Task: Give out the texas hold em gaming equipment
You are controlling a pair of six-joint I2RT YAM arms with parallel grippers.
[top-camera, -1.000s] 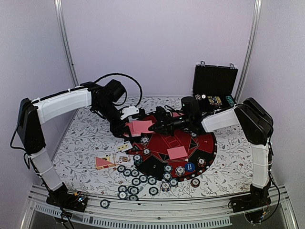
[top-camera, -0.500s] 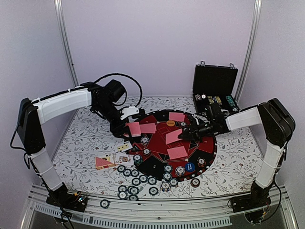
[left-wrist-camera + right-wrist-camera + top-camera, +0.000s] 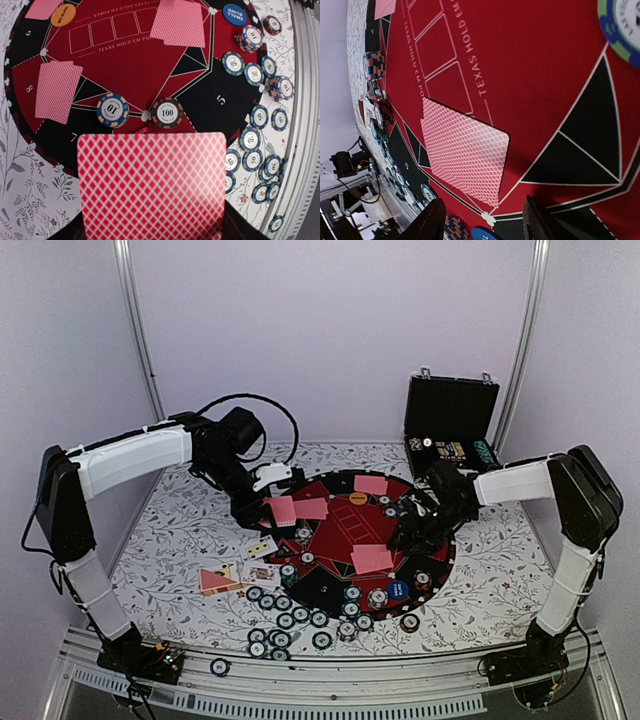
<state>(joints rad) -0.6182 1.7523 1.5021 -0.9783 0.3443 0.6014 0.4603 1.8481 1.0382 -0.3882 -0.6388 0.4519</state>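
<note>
Card dealing is judged in hand: a pink-red-backed deck (image 3: 150, 185) is clamped in the left pincer (image 3: 270, 505) at the left edge of the poker mat (image 3: 340, 530), the right pincer (image 3: 485, 225) is spread empty above dealt cards (image 3: 465, 155), so a further card is to be fetched.

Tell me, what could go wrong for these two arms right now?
The left gripper clamps a red-backed deck near the 100 chip; swinging it low could knock that chip. The open right gripper hangs close over a dealt card, so it might drag that card off its spot.
</note>
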